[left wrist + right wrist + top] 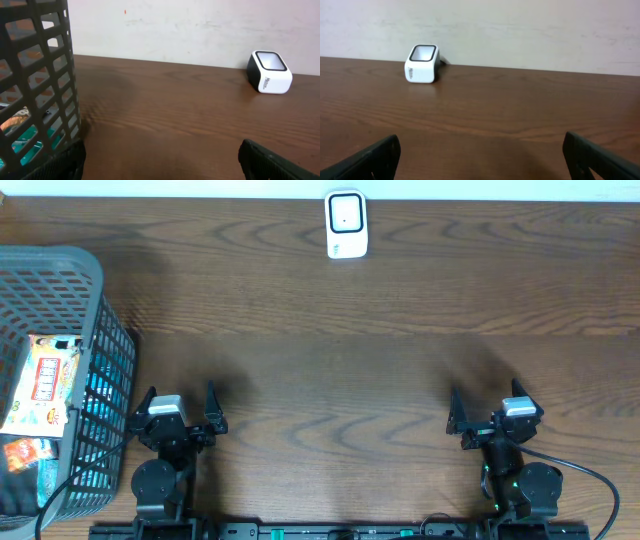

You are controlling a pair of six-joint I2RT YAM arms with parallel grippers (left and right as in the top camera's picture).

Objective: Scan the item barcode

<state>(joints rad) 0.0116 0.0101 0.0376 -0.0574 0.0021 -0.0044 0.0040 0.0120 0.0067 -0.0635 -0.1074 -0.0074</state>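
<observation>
The table [350, 350] is dark brown wood with a wavy grain, and its far edge meets a pale wall [520, 30]. A small white scanner [346, 224] with a black-framed window stands on it close to that far edge, about midway across. A grey plastic mesh basket [112, 395] also stands on the table, well to the left of the scanner and nearer the front. The overhead view cuts off its left side.

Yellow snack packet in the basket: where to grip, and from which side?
Probably from above, since the basket walls block the sides. The packet lies face up on top; pinch its far short edge, where space looks free, using the nearby left gripper.
</observation>
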